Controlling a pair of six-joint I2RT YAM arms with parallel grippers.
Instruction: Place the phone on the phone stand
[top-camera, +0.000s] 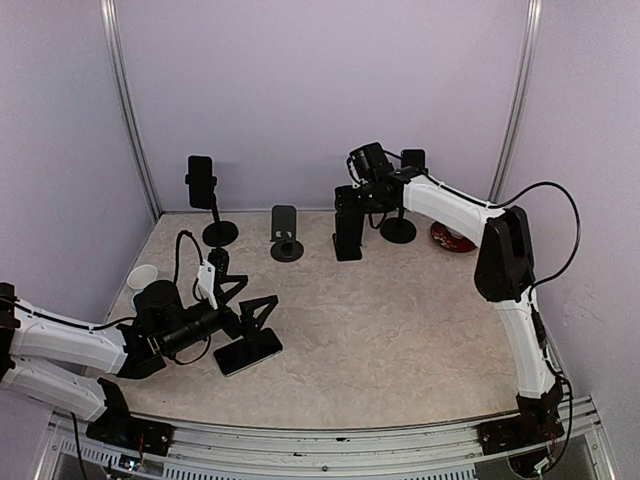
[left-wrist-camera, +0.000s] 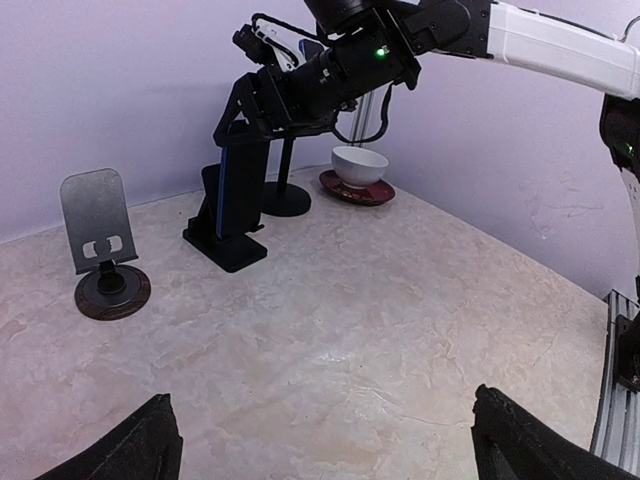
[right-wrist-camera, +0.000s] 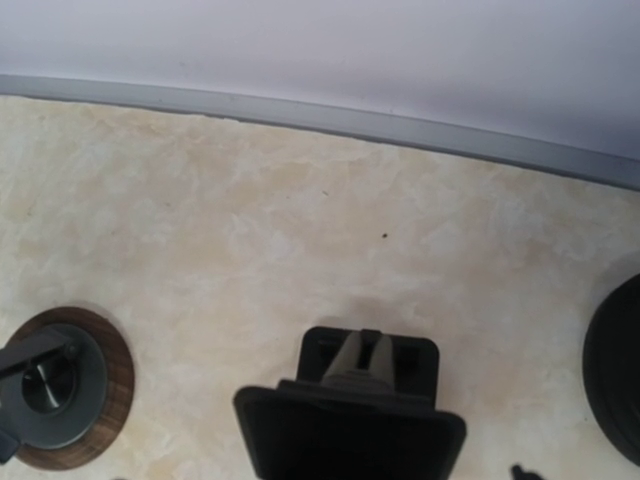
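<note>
A dark phone (left-wrist-camera: 238, 190) with a blue edge stands upright on the black phone stand (left-wrist-camera: 228, 250) at the back of the table. My right gripper (left-wrist-camera: 245, 115) is shut on its upper end from above. The right wrist view looks down on the phone's top edge (right-wrist-camera: 350, 435), with the stand's base (right-wrist-camera: 368, 355) below it. My left gripper (top-camera: 250, 300) is held level at the front left, open and holding nothing, its fingertips (left-wrist-camera: 150, 445) wide apart over bare table. A second phone (top-camera: 248, 352) lies flat just in front of it.
A grey plate stand on a round wooden base (top-camera: 286, 235) stands left of the black stand. Tall pole stands (top-camera: 398, 230) rise at the back left (top-camera: 203, 185) and behind the right arm. A white bowl on a red saucer (left-wrist-camera: 360, 170) sits back right, a white cup (top-camera: 142, 277) at left.
</note>
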